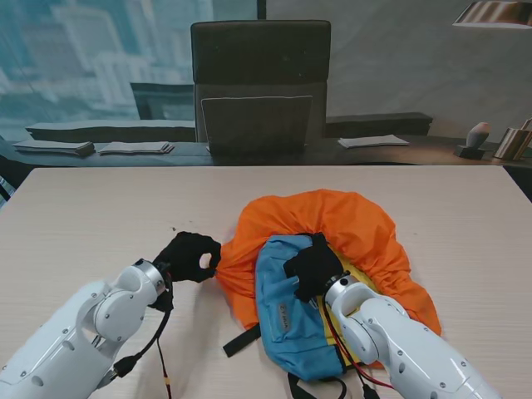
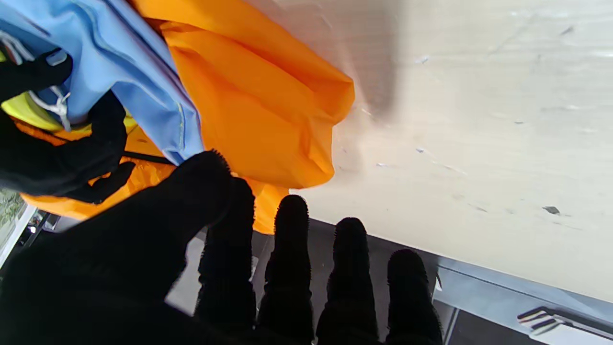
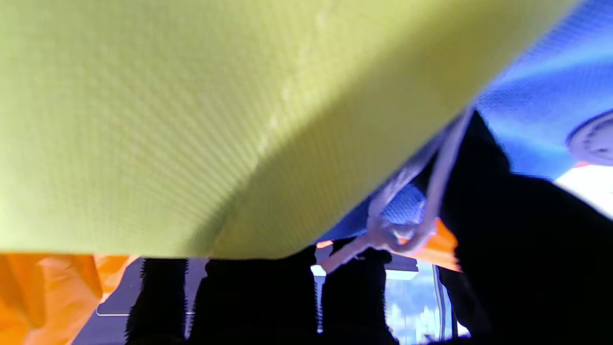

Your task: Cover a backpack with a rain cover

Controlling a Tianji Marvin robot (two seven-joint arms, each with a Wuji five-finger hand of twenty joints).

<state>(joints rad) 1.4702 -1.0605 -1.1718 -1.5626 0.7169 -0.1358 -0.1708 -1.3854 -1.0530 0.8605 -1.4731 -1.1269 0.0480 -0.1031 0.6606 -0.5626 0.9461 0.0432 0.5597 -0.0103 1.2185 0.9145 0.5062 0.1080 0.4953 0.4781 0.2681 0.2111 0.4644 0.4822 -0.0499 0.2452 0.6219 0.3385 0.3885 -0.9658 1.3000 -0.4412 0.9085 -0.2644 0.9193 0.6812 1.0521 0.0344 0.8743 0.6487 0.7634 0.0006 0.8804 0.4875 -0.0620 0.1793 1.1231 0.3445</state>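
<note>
An orange rain cover (image 1: pixel 349 220) lies spread on the table with a blue backpack (image 1: pixel 287 307) resting in it, open side up. My left hand (image 1: pixel 189 258), in a black glove, pinches the cover's left edge between thumb and index finger. In the left wrist view the thumb (image 2: pixel 191 191) presses against the orange fabric (image 2: pixel 268 105) beside the blue pack (image 2: pixel 134 72). My right hand (image 1: pixel 314 266) is closed over the backpack's far end. Up close, the pack's yellow-green panel (image 3: pixel 191 120) and a knotted white cord (image 3: pixel 392 235) fill the right wrist view.
A black strap (image 1: pixel 241 341) trails from the pack toward me on the light wooden table (image 1: pixel 100 208). A dark office chair (image 1: pixel 259 83) stands past the far edge, with papers (image 1: pixel 133 148) and small items on a dark counter behind.
</note>
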